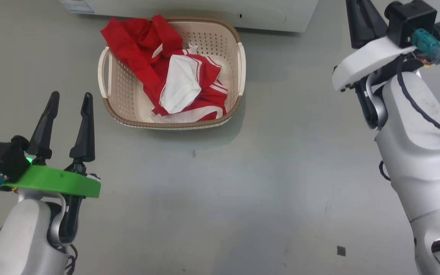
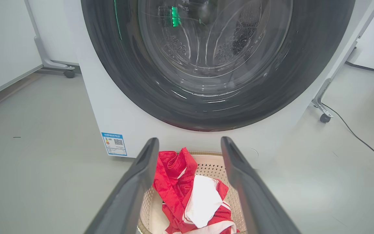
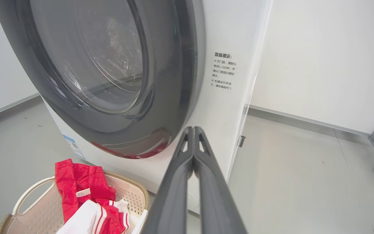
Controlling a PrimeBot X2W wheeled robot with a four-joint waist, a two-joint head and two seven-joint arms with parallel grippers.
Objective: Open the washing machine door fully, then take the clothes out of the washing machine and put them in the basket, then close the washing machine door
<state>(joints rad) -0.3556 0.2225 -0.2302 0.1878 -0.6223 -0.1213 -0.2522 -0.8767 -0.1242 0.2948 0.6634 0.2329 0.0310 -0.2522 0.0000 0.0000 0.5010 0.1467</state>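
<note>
Clothes (image 1: pixel 174 76): in basket (image 1: pixel 241 63).
Left gripper (image 1: pixel 71 94): left of basket, wide, empty.
Right gripper (image 3: pixel 193 130): right of basket, closed tight, empty.

Two tools: the left tool (image 1: pixel 71 95) and the right tool (image 3: pixel 193 130). Ahead of both: one washing machine (image 2: pixel 109 113) with one door (image 2: pixel 118 71), one blue label (image 2: pixel 114 144) and one text sticker (image 3: pixel 224 71). Beyond the left tool's tips: one basket (image 1: pixel 122 86) with two side handles (image 1: pixel 103 72), holding one heap of clothes (image 1: pixel 174 76), garment number indistinct.

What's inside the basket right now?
Red clothes with white panels and stripes lie heaped in the basket, with one red piece draped over its rim. Whatever lies beneath the pile is covered.
</note>
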